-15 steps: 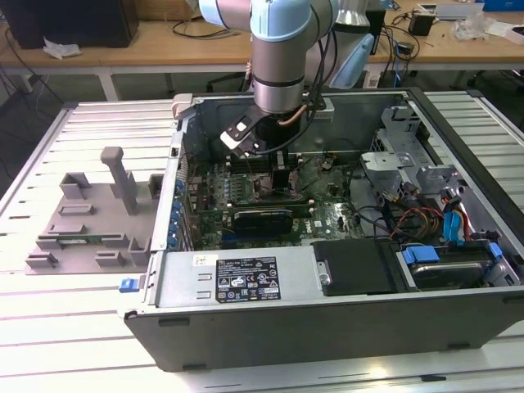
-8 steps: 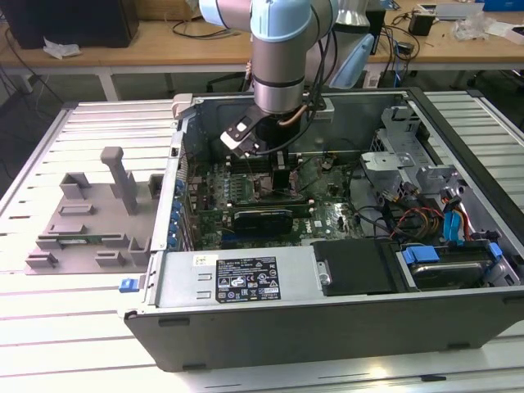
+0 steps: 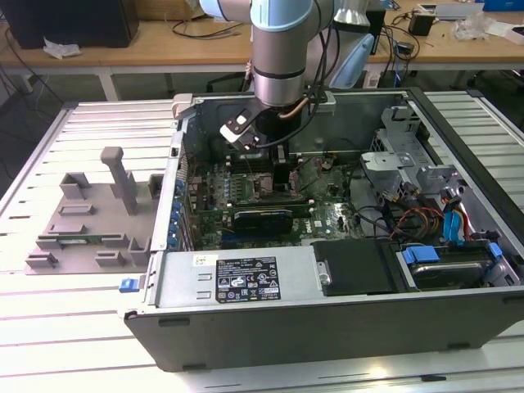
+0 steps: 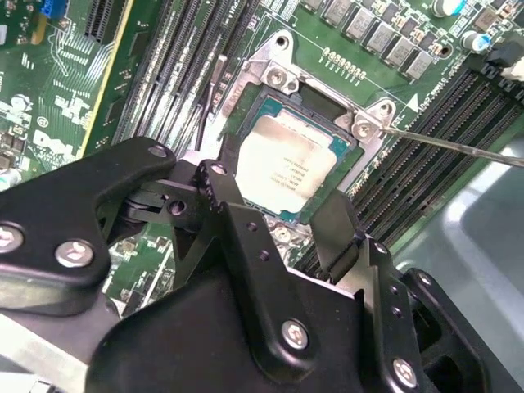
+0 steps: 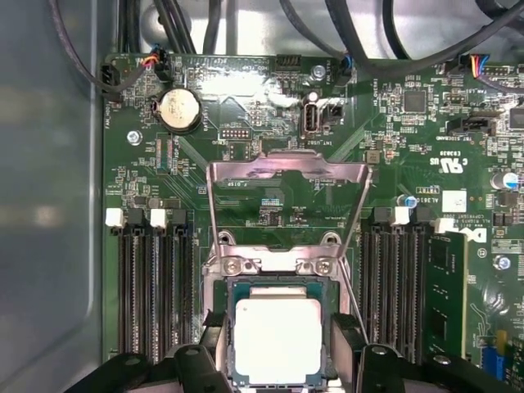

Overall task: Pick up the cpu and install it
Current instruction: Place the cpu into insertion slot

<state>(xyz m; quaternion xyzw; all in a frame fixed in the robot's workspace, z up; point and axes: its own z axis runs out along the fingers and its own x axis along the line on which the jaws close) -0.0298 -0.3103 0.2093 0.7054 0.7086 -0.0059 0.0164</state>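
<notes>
Placement stage of the installation, as I see it from the control station. The arm (image 3: 282,49) reaches down into the open computer case (image 3: 246,282), which lies on the slatted tabletop (image 3: 65,344). The claw (image 3: 277,173) hangs low over the motherboard (image 5: 246,106).

In both wrist views the cpu (image 5: 278,342) (image 4: 288,168) lies silver face up within the socket (image 4: 278,78), level with its metal frame so far as I can judge. The claw is part open, a little wider than the chip. Its fingers (image 5: 214,348) stand loose beside two opposite edges of the cpu, and I do not read this as a grip on the chip.

The hinged load plate (image 5: 286,176) stands raised, and the thin retention lever (image 4: 458,147) is swung clear to one side, so nothing is yet clamped over the chip. Rows of memory slots (image 5: 151,286) flank the socket on both sides. In the exterior view the grey fixture tray (image 3: 82,229) rests on the tabletop beside the case, toward that view's left and well apart from the claw.

Judgement: the pick-up is done, and the step in hand is seating the chip. This step calls for a chip that sits flat and square in the socket, its edges parallel to the frame. Any sideways drag or tilt would risk the contacts beneath, which I cannot see. I would therefore keep motions here small and strictly vertical.
</notes>
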